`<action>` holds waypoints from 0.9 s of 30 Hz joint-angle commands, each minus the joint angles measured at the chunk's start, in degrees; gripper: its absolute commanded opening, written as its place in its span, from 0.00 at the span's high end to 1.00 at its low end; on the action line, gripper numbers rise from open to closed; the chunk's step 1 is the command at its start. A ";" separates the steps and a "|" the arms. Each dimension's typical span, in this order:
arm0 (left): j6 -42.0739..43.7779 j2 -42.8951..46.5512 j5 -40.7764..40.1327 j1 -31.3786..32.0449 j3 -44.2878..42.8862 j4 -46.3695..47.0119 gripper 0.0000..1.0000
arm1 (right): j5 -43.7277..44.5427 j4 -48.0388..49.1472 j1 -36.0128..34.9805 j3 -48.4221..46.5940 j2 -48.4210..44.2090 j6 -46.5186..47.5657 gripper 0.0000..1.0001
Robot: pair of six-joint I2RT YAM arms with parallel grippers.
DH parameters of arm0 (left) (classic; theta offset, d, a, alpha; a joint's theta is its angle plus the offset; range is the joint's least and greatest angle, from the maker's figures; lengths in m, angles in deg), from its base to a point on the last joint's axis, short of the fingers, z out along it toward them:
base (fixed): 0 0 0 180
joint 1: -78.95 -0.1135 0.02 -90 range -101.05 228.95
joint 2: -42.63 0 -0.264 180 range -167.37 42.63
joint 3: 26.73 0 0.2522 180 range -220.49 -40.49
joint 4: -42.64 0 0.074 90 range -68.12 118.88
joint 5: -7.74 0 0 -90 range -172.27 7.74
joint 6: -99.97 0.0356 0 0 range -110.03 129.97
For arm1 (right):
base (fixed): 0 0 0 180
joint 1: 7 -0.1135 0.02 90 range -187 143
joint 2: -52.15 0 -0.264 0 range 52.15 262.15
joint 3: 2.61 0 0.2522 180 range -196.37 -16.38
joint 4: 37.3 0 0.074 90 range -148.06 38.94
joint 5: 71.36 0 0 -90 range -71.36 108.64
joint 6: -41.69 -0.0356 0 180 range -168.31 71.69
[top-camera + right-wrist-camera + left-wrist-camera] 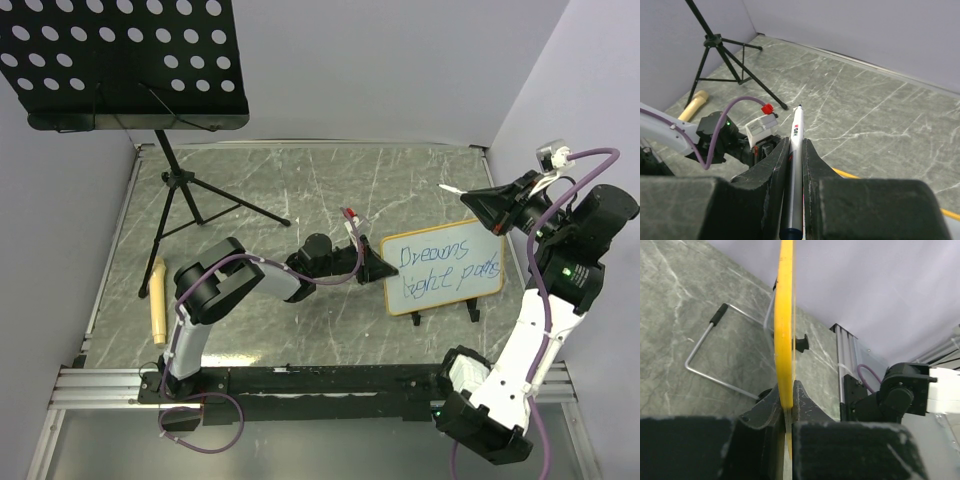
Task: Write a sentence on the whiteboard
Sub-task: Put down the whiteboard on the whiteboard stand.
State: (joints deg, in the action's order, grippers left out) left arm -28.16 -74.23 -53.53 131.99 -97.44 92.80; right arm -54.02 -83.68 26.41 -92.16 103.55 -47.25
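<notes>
The whiteboard (pixel 443 266) is found upright on the marble-patterned worktop (pixel 300 180), right of centre, with a wire support leg (pixel 705 347) visible behind it. The sentence (pixel 438 262) is written in blue marker in two lines and is read as approximately "Dreams light path". The left fingers (pixel 765 412) are closed on the board's left frame edge, which is seen edge-on in the left wrist view. The right fingers (pixel 771 170) are closed on a white marker (pixel 796 140), held near the board's upper right corner with its tip off the writing surface. A black music stand (pixel 130 60) and a tan wooden stick (pixel 157 300) are noted at the left.
</notes>
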 commanded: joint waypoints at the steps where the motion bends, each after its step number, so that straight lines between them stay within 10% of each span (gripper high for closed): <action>1: -1.86 1.63 3.25 0.14 -1.41 7.88 0.99 | -2.22 4.05 0.34 0.47 -1.04 -2.99 1.00; 27: 0.60 -0.56 4.49 1.89 -8.79 -3.54 0.99 | -4.59 -6.93 -1.24 -1.11 -1.83 7.03 1.00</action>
State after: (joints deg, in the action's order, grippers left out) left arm -29.65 -74.71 -49.21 132.58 -102.64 85.04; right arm -57.08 -89.89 25.40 -91.86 101.74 -42.12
